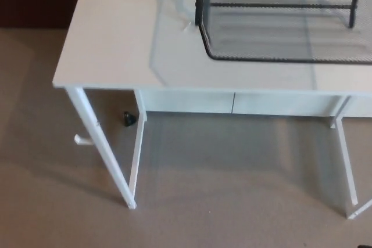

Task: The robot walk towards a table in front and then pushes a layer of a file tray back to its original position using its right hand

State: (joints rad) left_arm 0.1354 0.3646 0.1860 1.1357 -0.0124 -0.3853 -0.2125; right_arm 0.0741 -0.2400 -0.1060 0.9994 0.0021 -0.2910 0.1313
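A black wire-mesh file tray stands on the white table at the upper right of the head view. Its lowest layer juts forward toward the table's front edge, with the black frame posts behind it. The tray's right side runs out of the picture. Only a black tip of my right hand shows in this view, at the bottom right corner.
The table's white legs come down to the beige floor at left and right. A white cabinet front sits under the tabletop. A small black object lies on the floor by the left legs. Dark wall at top left.
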